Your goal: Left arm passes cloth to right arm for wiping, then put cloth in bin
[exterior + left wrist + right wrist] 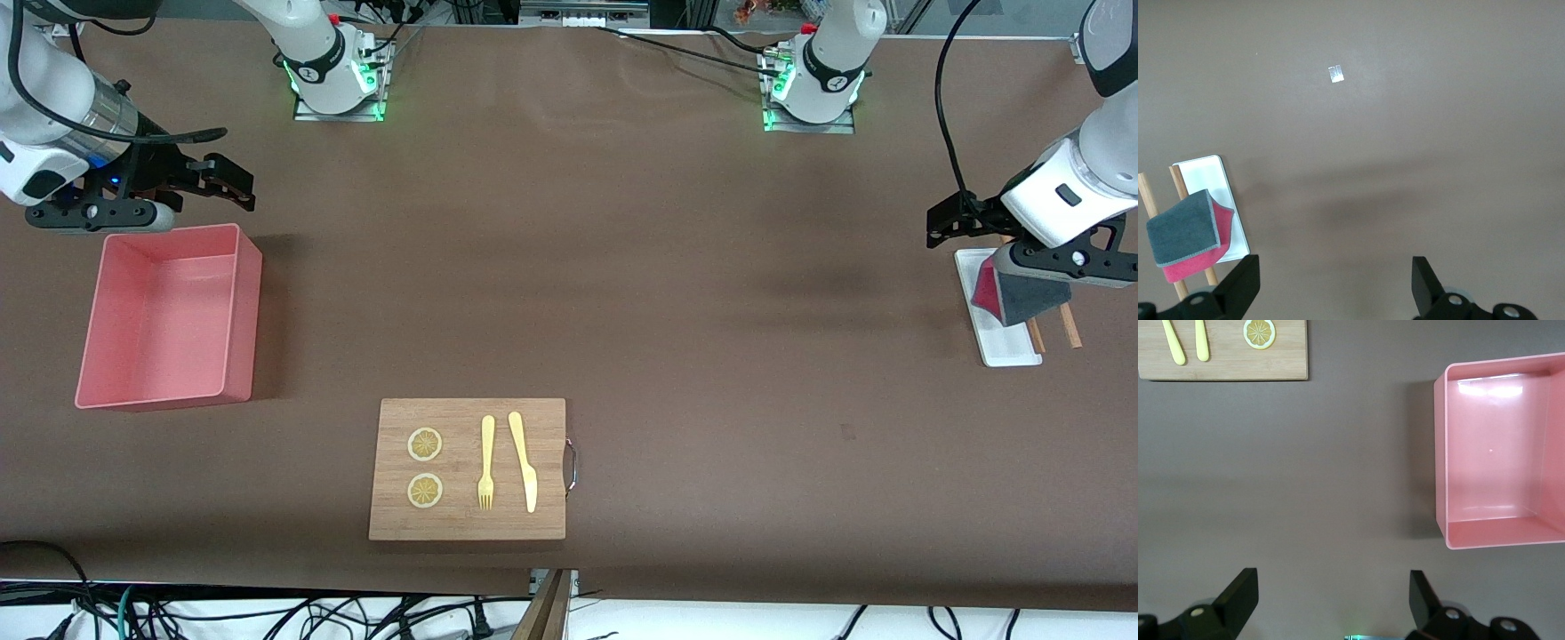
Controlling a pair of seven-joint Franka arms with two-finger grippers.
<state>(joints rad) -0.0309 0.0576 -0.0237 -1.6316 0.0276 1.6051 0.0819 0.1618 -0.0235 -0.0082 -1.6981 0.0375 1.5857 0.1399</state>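
Note:
The cloth (1013, 298), magenta-red under dark grey, lies folded on a long white tray (1009, 348) at the left arm's end of the table. In the left wrist view the cloth (1186, 233) rests across the tray (1201, 175) and two wooden sticks (1147, 193). My left gripper (953, 219) is open and empty, over bare table beside the tray; its own view (1335, 293) shows nothing between its fingers. The pink bin (169, 311) stands empty at the right arm's end. My right gripper (227, 182) is open and empty, over the table by the bin's farther corner (1331, 607).
A wooden board (551, 427) with two lemon slices (425, 444), a yellow fork (486, 462) and a yellow knife (523, 460) lies near the table's front edge; it also shows in the right wrist view (1225, 367), beside the bin (1441, 453). A small white tag (1335, 74) lies on the table.

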